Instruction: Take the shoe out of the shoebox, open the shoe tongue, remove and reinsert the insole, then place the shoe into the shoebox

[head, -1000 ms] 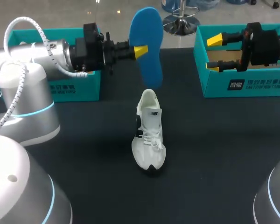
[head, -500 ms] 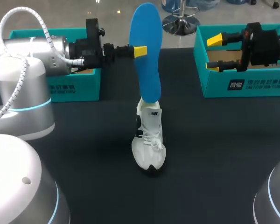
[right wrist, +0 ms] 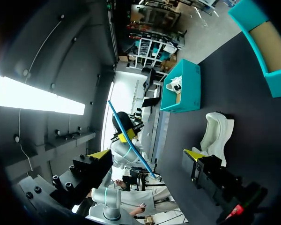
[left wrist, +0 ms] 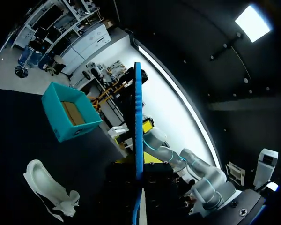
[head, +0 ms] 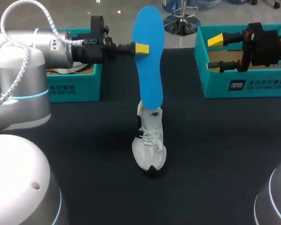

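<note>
Insole (head: 148,56) swung upright over shoe (head: 150,140); left gripper (head: 140,48) pinching its edge.

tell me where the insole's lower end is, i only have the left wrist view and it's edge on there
observer: In the head view the insole has its lower tip at the heel opening of the shoe. I cannot tell if it is inside.
operator: is the right arm on the shoe
observer: No. The right jaws stand open and empty over the right shoebox, apart from the shoe.
operator: what's in the other box
observer: The left shoebox holds something white, perhaps a second shoe.
</note>
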{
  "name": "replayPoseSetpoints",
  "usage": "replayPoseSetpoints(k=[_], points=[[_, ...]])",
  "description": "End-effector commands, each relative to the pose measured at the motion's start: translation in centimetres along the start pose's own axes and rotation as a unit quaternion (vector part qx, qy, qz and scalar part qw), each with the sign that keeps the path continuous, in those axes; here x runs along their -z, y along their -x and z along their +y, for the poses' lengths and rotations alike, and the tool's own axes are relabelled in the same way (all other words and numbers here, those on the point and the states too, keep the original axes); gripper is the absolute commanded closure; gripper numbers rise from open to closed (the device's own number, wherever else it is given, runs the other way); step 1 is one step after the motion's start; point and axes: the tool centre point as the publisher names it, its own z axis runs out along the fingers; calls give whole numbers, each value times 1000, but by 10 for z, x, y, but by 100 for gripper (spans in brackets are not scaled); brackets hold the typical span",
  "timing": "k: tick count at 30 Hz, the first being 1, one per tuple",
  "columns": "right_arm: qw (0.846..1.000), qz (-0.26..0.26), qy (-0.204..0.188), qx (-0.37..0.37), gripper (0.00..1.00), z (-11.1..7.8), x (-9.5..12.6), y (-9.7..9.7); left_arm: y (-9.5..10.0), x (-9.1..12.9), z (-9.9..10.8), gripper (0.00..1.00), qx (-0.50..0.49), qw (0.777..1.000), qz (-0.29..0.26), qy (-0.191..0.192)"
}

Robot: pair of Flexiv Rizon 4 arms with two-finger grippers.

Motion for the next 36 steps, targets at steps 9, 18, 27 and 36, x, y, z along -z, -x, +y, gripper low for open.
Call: replayPoseSetpoints(k=[9,18,27,36], points=[[1000,-2,0,-1,0,-1,0,-1,13,-5,6,100,382,915,96,93],[997,-73,-14,6,0,3,1,-9,27,-9,8,100,367,916,143,79],[977,-211,-22,33,0,8,1,-40,25,-12,6,100,330,930,152,62],[959,-279,-23,47,0,6,-5,-60,28,-15,2,100,324,935,133,54]])
